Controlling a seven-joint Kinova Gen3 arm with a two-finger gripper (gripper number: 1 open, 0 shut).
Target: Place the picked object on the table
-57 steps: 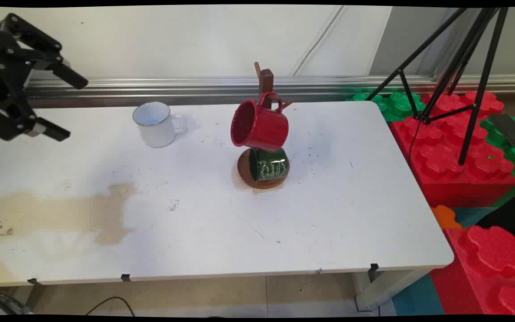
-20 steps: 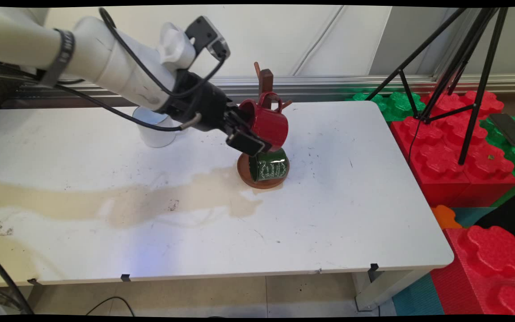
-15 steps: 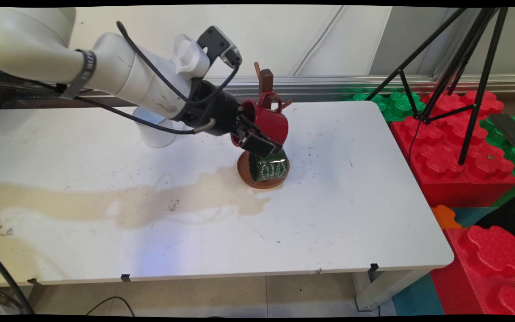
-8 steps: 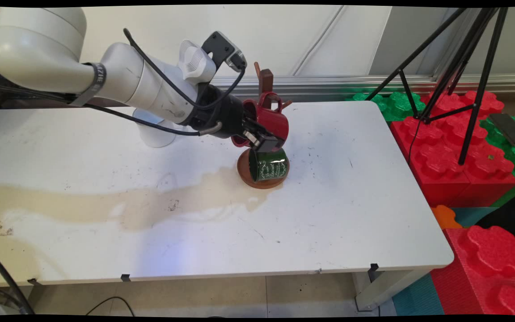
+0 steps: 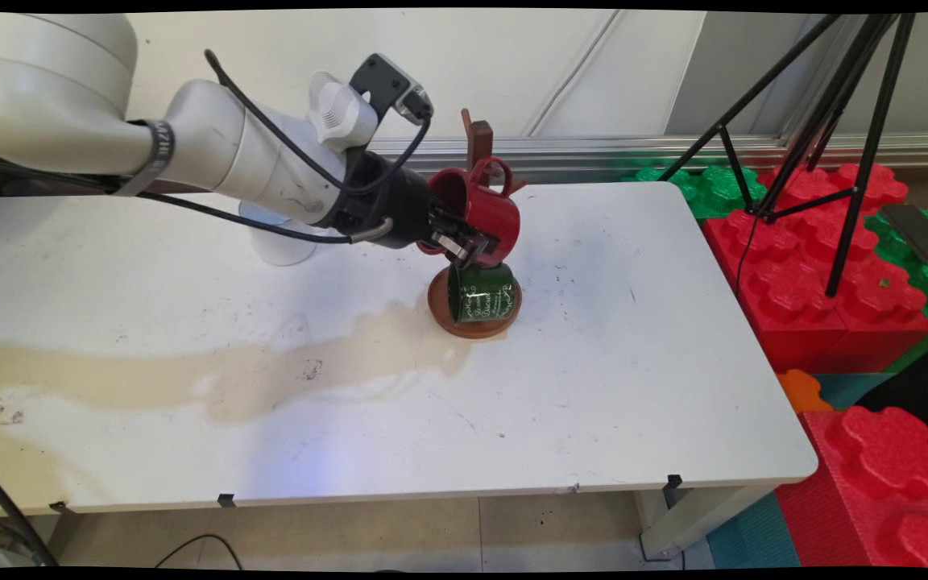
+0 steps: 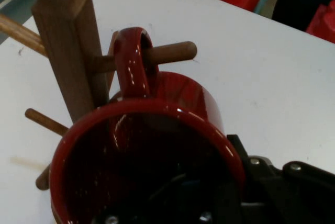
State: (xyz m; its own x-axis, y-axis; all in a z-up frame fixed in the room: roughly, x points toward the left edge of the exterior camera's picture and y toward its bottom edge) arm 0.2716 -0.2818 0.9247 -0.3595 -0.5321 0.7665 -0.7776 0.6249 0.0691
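Since half a sec ago: red mug (image 5: 476, 208) lifted a bit and tipped, green mug (image 5: 482, 293) turned, lettering now narrower. Gripper (image 5: 464, 244) clamped on red mug's rim — one finger inside, one outside (image 6: 246, 166); handle (image 6: 132, 62) looped over a peg (image 6: 167, 54) of wooden mug tree (image 5: 478, 145). White table (image 5: 609, 387) w/ arm's tan shadow; white mug (image 5: 283, 242) behind arm. Beyond — red/green blocks (image 5: 834, 266), black tripod (image 5: 826, 105), wall.

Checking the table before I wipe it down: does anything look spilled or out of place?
No, nothing looks spilled. The arm's tan shadow runs across the table from its left edge to the mug stand. The red mug, clamped by the claw, hangs tilted on its peg.
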